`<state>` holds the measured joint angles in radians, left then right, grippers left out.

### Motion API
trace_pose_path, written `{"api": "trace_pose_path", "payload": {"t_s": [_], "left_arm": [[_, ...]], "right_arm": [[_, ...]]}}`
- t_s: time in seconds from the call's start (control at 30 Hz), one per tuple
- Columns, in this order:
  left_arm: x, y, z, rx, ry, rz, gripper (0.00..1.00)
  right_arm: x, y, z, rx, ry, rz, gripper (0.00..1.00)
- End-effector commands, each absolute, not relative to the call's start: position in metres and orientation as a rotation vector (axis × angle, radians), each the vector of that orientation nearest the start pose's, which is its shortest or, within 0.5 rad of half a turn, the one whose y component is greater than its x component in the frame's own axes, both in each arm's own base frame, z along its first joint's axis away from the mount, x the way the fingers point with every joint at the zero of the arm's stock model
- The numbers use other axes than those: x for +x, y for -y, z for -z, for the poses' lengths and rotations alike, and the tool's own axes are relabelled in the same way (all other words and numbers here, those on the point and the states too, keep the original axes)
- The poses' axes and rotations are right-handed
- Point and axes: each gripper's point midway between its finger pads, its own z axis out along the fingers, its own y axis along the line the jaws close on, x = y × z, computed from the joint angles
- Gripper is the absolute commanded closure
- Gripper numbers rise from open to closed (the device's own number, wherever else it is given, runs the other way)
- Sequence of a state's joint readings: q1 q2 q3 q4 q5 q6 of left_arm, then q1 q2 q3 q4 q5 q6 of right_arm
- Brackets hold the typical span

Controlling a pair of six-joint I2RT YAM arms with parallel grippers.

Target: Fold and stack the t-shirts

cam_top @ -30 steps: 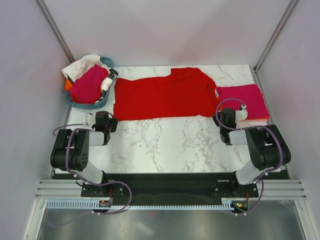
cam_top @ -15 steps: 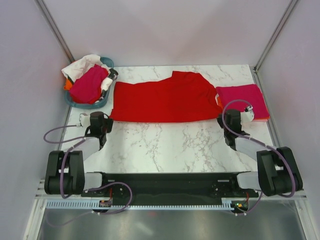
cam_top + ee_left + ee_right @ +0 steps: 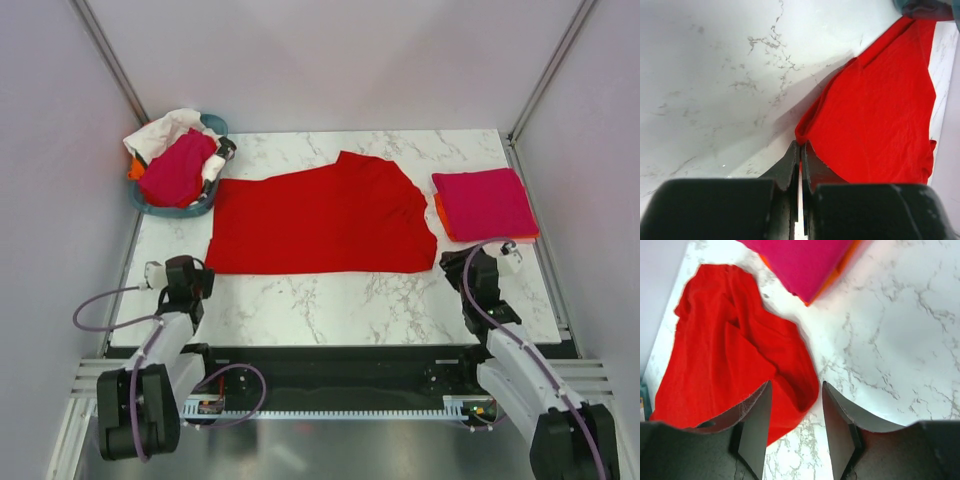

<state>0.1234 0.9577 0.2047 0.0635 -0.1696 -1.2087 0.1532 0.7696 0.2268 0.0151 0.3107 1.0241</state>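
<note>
A bright red t-shirt lies spread across the middle of the marble table. My left gripper is at the shirt's near left corner. In the left wrist view the left gripper is shut on the edge of the red t-shirt. My right gripper is at the near right corner. In the right wrist view the right gripper is open, and the red t-shirt's corner lies loose on the table between the fingers. A folded magenta t-shirt rests on an orange one at the right.
A teal tub at the back left holds a magenta shirt, a white one and an orange one. Its rim shows in the left wrist view. Bare marble lies between the shirt and the near edge.
Both arms drew back toward the near edge and pulled the red shirt's near hem with them. The right gripper opened and let go of its corner; the left stayed shut.
</note>
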Motion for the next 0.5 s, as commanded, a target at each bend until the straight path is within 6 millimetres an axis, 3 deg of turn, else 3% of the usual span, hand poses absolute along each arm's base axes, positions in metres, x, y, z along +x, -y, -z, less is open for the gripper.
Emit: {"api": "trace_pose_path", "payload": {"t_s": [0.0,0.13,0.17,0.2,0.27,0.33,0.37,0.47], "left_arm": [[0.259,-0.033,-0.030,-1.437,-1.759,0.333,0.98],[0.255,-0.042,-0.036,-1.428,-1.752,0.307,0.98],[0.256,-0.042,-0.038,-1.415,-1.762,0.308,0.98],[0.261,-0.043,-0.045,-1.396,-1.759,0.313,0.98],[0.264,-0.040,-0.043,-1.358,-1.819,0.304,0.98],[0.270,-0.039,-0.047,-1.337,-1.847,0.307,0.98],[0.270,-0.037,-0.041,-1.344,-1.874,0.304,0.98],[0.272,-0.038,-0.038,-1.356,-1.889,0.294,0.98]], "right_arm": [[0.273,-0.024,-0.093,0.916,-1.838,-0.367,0.48],[0.285,-0.045,-0.119,0.720,-1.885,-0.435,0.54],[0.285,-0.048,-0.110,0.706,-1.946,-0.423,0.56],[0.290,-0.050,-0.117,0.664,-1.955,-0.418,0.57],[0.293,-0.056,-0.106,0.634,-2.032,-0.412,0.60],[0.301,-0.066,-0.110,0.580,-2.064,-0.444,0.65],[0.304,-0.070,-0.100,0.576,-2.114,-0.452,0.71],[0.308,-0.091,-0.093,0.530,-2.184,-0.551,0.86]]}}
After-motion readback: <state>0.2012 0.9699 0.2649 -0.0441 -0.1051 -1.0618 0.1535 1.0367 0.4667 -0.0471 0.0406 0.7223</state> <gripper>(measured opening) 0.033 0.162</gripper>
